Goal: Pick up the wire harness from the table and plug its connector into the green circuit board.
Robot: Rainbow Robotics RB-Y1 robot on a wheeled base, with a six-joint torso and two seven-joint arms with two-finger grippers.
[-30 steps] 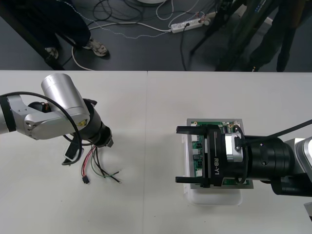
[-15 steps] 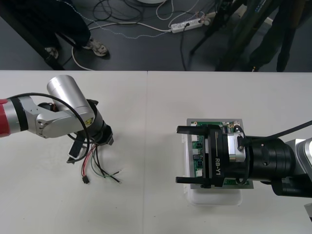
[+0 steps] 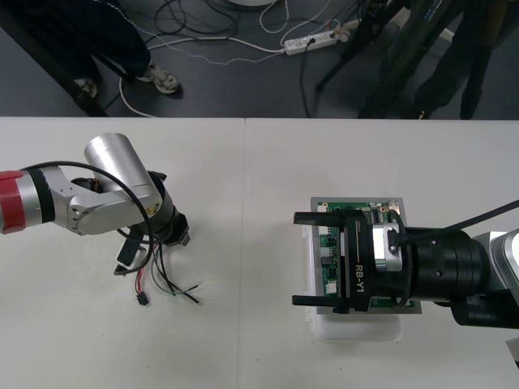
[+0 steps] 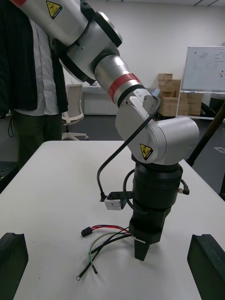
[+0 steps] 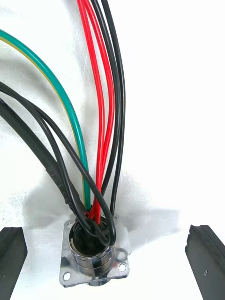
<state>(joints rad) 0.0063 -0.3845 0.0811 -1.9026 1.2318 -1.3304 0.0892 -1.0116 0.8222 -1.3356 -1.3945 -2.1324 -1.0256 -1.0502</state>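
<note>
The wire harness [image 3: 162,279] lies on the table's left half, its red, black and green wires fanned out and its small black plug [image 3: 143,300] at the near end. My left gripper [image 3: 168,237] stands upright over the harness's far end. In the left wrist view its fingers [image 5: 11,253] stand wide apart, open, on either side of the round metal socket [image 5: 93,258], which rests on the table. My right gripper [image 3: 297,258] hovers open over the green circuit board [image 3: 328,243] on its white base [image 3: 357,328]. The right wrist view looks at the left gripper [image 4: 142,246] and the plug [image 4: 86,232].
The table [image 3: 243,178] stretches bare between the harness and the board. Loose wire ends [image 3: 193,296] reach toward the middle. Dark floor with cables and a power strip [image 3: 312,40] runs beyond the far edge.
The left arm's upper link has swung a little to the right while its gripper stays over the socket end. The harness and the right gripper have not moved.
</note>
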